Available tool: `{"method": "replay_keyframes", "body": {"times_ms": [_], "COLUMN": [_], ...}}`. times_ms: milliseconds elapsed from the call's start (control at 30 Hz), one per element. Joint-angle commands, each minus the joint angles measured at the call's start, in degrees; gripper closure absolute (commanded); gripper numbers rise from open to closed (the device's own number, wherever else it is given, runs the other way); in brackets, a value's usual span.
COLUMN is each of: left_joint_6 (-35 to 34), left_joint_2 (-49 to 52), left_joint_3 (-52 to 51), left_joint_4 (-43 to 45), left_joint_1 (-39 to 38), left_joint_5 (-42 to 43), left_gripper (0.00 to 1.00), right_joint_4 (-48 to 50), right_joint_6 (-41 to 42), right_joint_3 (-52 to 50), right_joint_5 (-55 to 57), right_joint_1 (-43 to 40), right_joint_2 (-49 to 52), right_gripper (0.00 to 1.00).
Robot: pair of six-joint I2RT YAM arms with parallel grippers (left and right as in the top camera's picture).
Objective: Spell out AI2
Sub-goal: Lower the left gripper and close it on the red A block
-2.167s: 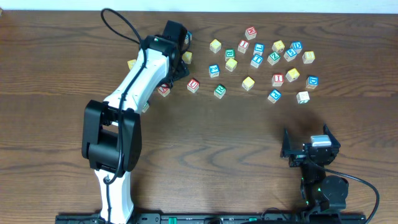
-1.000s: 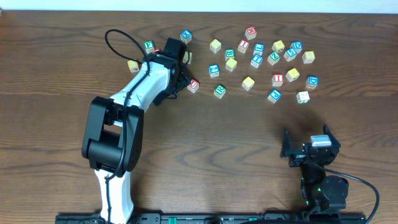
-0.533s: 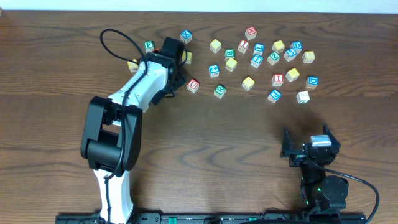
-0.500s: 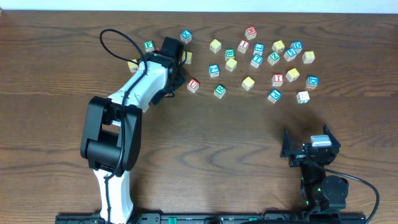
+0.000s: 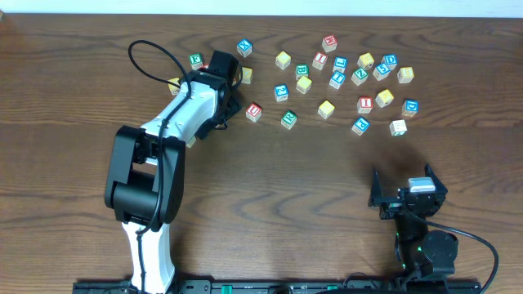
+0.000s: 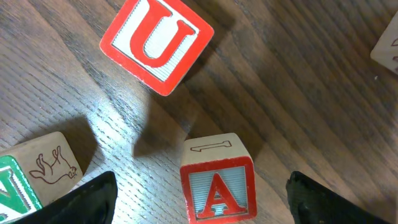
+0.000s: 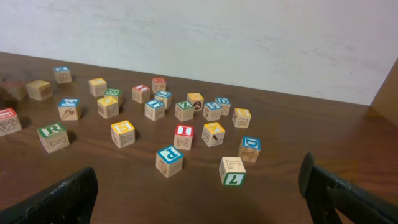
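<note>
A block (image 6: 217, 186) — red letter, standing on the table (image 6: 298, 93) between the spread jaws of the left gripper (image 6: 202, 202), touching neither. U block (image 6: 157, 42) lay just beyond. I block (image 7: 184, 137) sat well apart among scattered blocks — right gripper (image 7: 199, 196) gaped, empty.

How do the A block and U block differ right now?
The A block sits inside the open left gripper; the U block lies beyond it. The A block shows two faces, the U block only its lettered one, turned cornerwise. Both have red letters.
</note>
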Motion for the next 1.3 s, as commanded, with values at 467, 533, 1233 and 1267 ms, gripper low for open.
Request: {"method": "replay_keyframes", "body": {"times_ms": [467, 533, 1233, 1267], "left_joint_6": [-0.76, -0.74, -0.17, 0.24], "left_joint_2": [0.35, 0.35, 0.35, 0.35], "left_joint_3": [-0.81, -1.53, -4.48, -4.48], "left_joint_4": [0.94, 1.68, 5.29, 5.51], "left_joint_1": [0.26, 0.24, 0.26, 0.26], "left_joint_5": [-1.2, -1.2, -1.16, -1.18], "left_gripper": [0.38, 0.41, 0.4, 0.4], "right_joint_4": [-0.33, -0.33, -0.33, -0.33], "right_joint_6": [0.83, 0.81, 0.81, 0.81], "right_joint_3": [-0.07, -0.07, -0.07, -0.07], "right_joint_5": [0.2, 0.2, 0.2, 0.2], "right_joint_1": [-0.28, -0.28, -0.28, -0.28], "right_joint_2": [-0.37, -0.37, -0.37, -0.37], "right_gripper": [0.01, 0.01, 0.01, 0.01]}}
